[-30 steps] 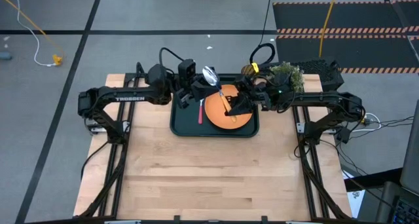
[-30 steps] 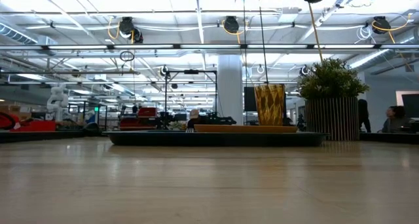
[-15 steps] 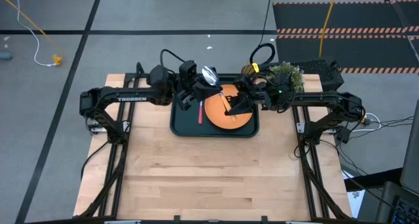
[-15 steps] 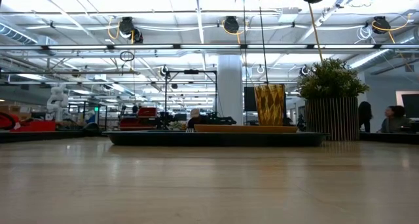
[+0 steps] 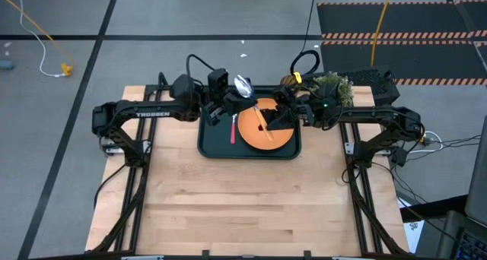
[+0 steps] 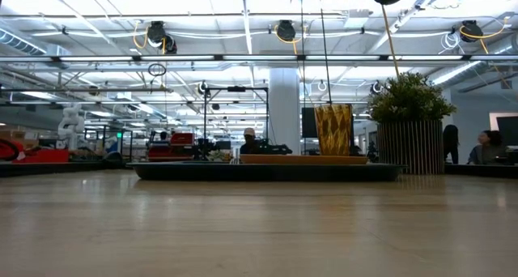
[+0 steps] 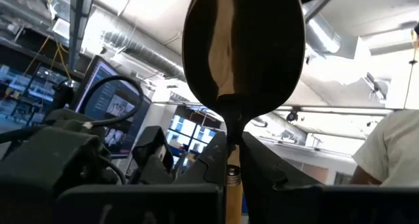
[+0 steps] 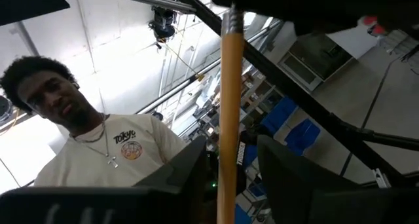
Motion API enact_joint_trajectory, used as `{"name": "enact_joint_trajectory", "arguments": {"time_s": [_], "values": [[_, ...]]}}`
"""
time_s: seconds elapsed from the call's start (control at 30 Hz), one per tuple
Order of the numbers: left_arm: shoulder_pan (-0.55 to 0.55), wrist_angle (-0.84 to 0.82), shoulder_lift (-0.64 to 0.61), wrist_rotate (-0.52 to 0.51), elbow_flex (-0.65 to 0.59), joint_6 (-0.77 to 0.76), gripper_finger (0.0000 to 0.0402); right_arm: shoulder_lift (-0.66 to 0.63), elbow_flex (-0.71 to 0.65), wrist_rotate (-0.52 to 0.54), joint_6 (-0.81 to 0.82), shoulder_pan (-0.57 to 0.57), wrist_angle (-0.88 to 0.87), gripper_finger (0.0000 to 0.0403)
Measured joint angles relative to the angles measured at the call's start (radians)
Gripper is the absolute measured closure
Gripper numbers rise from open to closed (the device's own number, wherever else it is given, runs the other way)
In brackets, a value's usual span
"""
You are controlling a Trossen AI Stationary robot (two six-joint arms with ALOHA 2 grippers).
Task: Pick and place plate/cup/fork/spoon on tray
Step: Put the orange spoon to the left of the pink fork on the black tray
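Your left gripper (image 7: 232, 152) is pinched tight on the neck of the spoon (image 7: 243, 47), just under the bowl, so the bowl stands up past the fingers and the orange-yellow handle runs away behind them. Your right gripper (image 8: 229, 158) straddles that same handle with a sliver of daylight on each side, so it is parted and no longer bearing on it. That reads as a handover, with the left claw alone carrying the weight.

Below them, the high view puts the spoon slanting above the far part of the tray (image 5: 209, 146), handle end over the plate (image 5: 255, 134). Holding it there makes sense: the plate already lies flat in the tray's right half and the fork (image 5: 232, 129) rests on the tray floor just beside it, so the spoon is the piece still in the air.

Farther back, the cup (image 6: 334, 129) stands upright near the tray's far right corner; you cannot tell whether it sits inside the rim. A potted plant (image 6: 411, 99) stands beyond it.
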Motion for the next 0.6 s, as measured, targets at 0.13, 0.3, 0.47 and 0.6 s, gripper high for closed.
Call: {"name": "enact_joint_trajectory", "arguments": {"time_s": [0.13,0.3,0.47,0.6], "values": [[0.025,-0.003,0.000,0.026,0.000,-0.069,0.0383,-0.009,0.000,-0.001,0.006,-0.018,-0.023,0.0253],[0.063,-0.009,0.000,0.074,0.000,-0.142,0.0380,-0.060,0.000,-0.036,-0.006,-0.072,-0.131,0.0246],[0.104,-0.033,0.000,0.108,0.000,-0.215,0.0383,-0.174,0.000,-0.065,-0.142,-0.146,-0.430,0.0246],[0.130,-0.054,-0.009,0.107,0.000,-0.263,0.0382,-0.295,0.000,-0.009,-0.331,-0.193,-0.745,0.0246]]}}
